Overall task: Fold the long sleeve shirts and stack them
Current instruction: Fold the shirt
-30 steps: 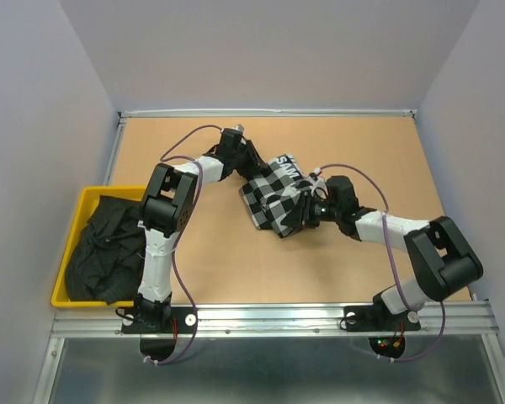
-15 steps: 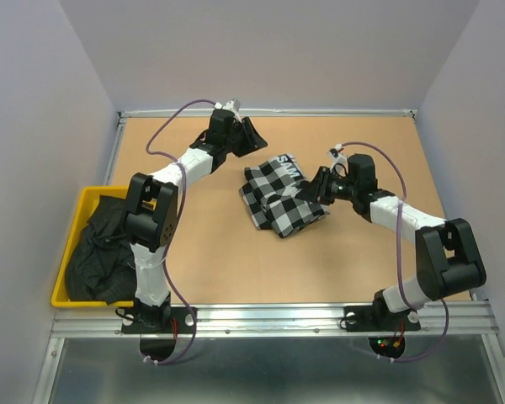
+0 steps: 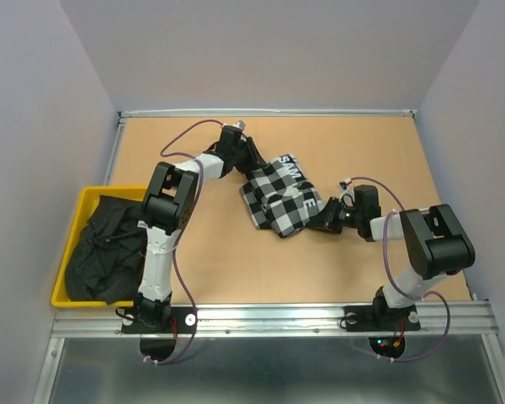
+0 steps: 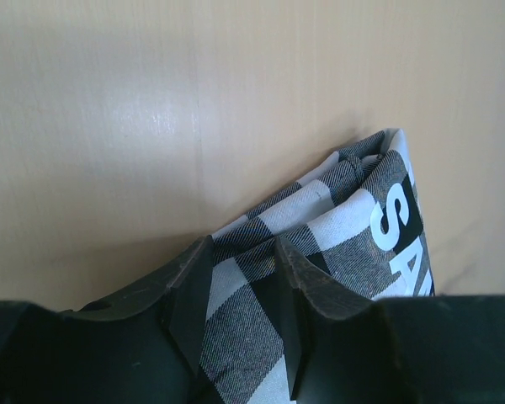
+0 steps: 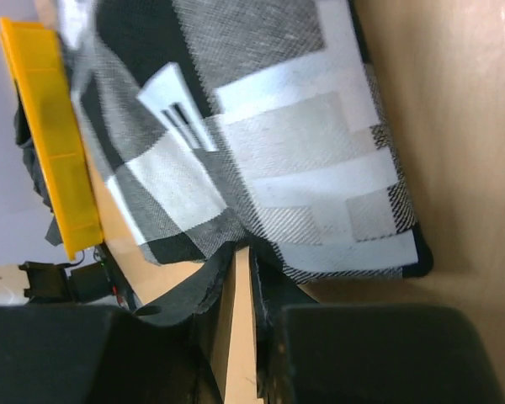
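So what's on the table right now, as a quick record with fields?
Checked shirt: folded, middle of the table, white lettering showing
Black shirt: crumpled in the yellow bin, left edge
Left gripper: jaws apart over the checked shirt's far left corner
Right gripper: nearly closed at its near right edge; grip unclear
Stacking: not yet done

Top view: bright, even overhead light; faint soft shadows on tan wooden worktop (image 3: 227,252). Left wrist view: pale glare patch on worktop, upper left; left gripper (image 4: 242,244) dark, soft-focus. Right wrist view: black-and-white check cloth shirt (image 5: 303,151) sharp, white squares slightly washed; right gripper (image 5: 246,261) underexposed, blurred.
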Robot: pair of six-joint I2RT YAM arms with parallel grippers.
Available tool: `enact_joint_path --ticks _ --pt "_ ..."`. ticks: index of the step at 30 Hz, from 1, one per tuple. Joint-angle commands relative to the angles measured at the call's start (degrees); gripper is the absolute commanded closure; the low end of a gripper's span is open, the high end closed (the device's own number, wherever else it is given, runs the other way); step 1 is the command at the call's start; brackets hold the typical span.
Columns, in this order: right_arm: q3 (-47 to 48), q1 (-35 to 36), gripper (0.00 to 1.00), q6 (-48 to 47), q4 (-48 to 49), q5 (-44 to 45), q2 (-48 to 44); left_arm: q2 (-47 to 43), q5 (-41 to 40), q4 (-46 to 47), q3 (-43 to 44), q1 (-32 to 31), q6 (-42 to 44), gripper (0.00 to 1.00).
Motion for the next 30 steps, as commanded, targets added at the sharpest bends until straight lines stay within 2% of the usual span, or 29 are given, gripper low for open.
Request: enact_joint_path --ticks 1,4,6,9,12,20,26,27,30 --pt "0.9 -0.17 0.82 -1.05 -1.66 1.61 -8.52 -2.27 -1.96 -1.83 -0.37 0.41 2.31 0.53" --pt "7.04 -0.17 0.78 -3.17 -9.32 2.92 -14.33 -5.17 -1.88 -1.83 -0.37 0.41 3.02 0.52" --pt "9.86 -0.16 0.7 -2.91 -10.47 2.84 -16.53 -7.89 -1.96 -2.18 -0.2 0.41 3.54 0.51" --pt "16.8 -0.16 0.57 -1.33 -10.65 1.09 -15.31 -11.76 -1.88 -2.45 -0.55 0.33 3.02 0.48" --pt "22.78 -0.16 0.49 0.43 -8.99 -0.32 -10.66 -15.71 -1.52 -2.27 -2.3 -0.02 2.32 0.46" --pt "30.7 0.89 0.49 10.36 6.83 -2.96 5.16 -24.59 1.46 1.67 -15.39 -6.16 1.26 0.48" --pt "31.5 2.3 0.49 17.21 18.95 -4.28 18.43 -22.23 6.64 9.32 -25.15 -12.06 1.53 0.5" --pt "30.88 2.21 0.5 18.27 22.63 -4.11 21.23 -21.53 7.26 11.76 -26.55 -12.15 -0.13 0.51" --pt "27.81 2.21 0.5 18.98 25.29 -2.53 24.5 -19.42 8.05 16.34 -32.44 -11.54 -3.56 0.54"
